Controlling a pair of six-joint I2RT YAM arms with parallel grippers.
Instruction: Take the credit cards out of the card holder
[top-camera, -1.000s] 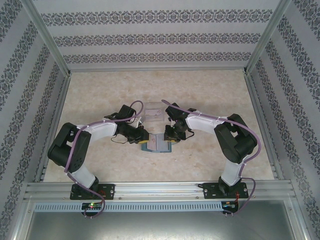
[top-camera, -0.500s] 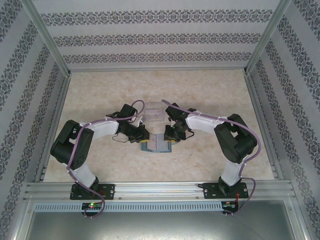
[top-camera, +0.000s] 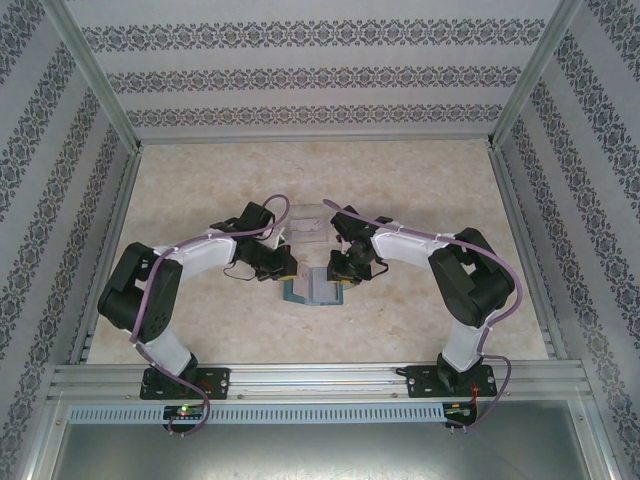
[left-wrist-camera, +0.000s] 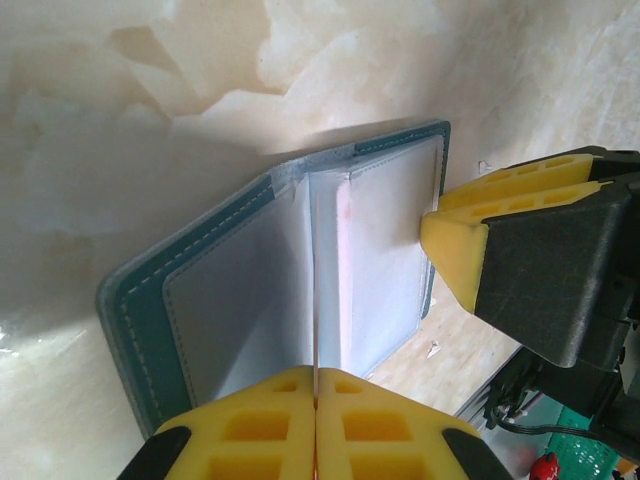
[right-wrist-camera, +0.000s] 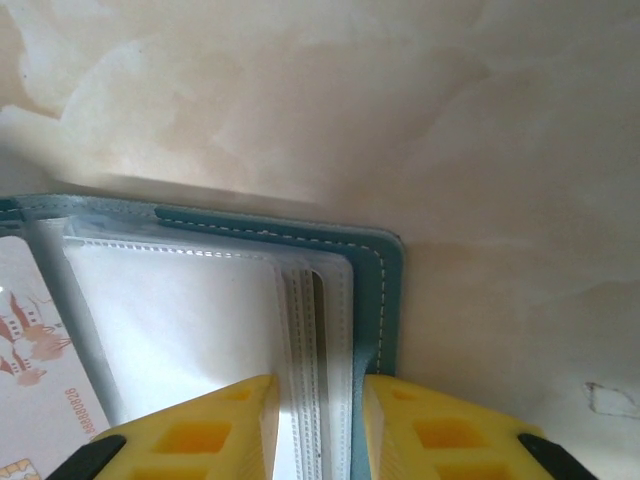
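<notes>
The teal card holder (top-camera: 315, 288) lies open on the table between my two grippers. In the left wrist view its grey-blue inside (left-wrist-camera: 215, 310) faces up, and a thin pale leaf (left-wrist-camera: 315, 270) stands on edge. My left gripper (left-wrist-camera: 316, 385) is shut on that leaf; it is a card. My right gripper (right-wrist-camera: 315, 400) is part open around the stack of clear sleeves and the teal cover (right-wrist-camera: 385, 290) at the holder's edge. A white card with red print (right-wrist-camera: 30, 350) stands in my left gripper. In the top view the left gripper (top-camera: 285, 272) and right gripper (top-camera: 343, 272) flank the holder.
A clear plastic box (top-camera: 305, 220) stands just behind the holder, between the two wrists. The right gripper's yellow fingertip (left-wrist-camera: 460, 240) touches the holder's far edge in the left wrist view. Patterned walls and metal rails enclose the table.
The left gripper has closed fully and its wrist has shifted slightly back and left. The right arm and the card holder have stayed where they were.
</notes>
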